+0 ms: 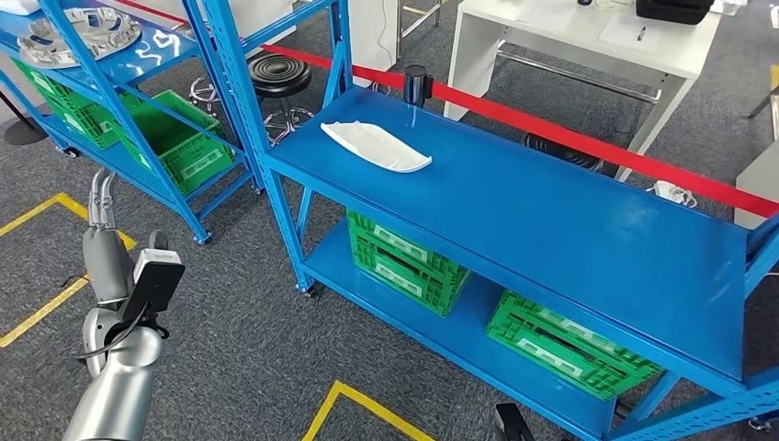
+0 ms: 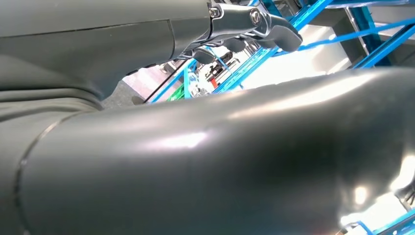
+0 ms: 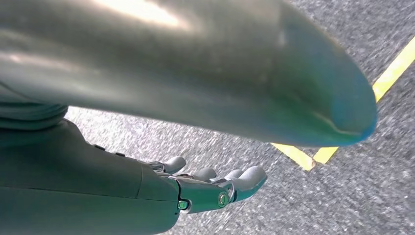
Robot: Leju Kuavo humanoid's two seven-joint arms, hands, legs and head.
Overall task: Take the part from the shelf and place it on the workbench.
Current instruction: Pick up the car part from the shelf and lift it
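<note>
I stand before the long blue metal shelf unit (image 1: 551,220), and I place everything else by it. The task's part, a flat white moulded plastic piece (image 1: 375,145) with a tapered, boat-like outline, lies on the shelf's top deck near its far left corner, resting flat with nothing touching it.

My left hand (image 1: 101,197) hangs low over the grey carpet, off the shelf's left end and well apart from the white part. Its fingers point away from me, close together and fairly straight, with nothing in them. In my left wrist view the thick grey thumb (image 2: 220,161) takes up most of the picture and the darker fingers (image 2: 264,27) reach out straight beyond it, again holding nothing.

My right hand (image 3: 215,188) hangs over the carpet by a yellow floor line (image 3: 342,122). Its fingers extend loosely side by side, slightly parted, and nothing sits between them.

On the shelf's lower deck sit two green plastic crates (image 1: 404,262), one toward the left and one toward the right. A red barrier tape (image 1: 588,138) runs behind the shelf from a black post (image 1: 416,85) at its far edge. To the left of the shelf stands a second blue rack (image 1: 138,64) carrying a grey cast metal part (image 1: 78,35) on top.
</note>
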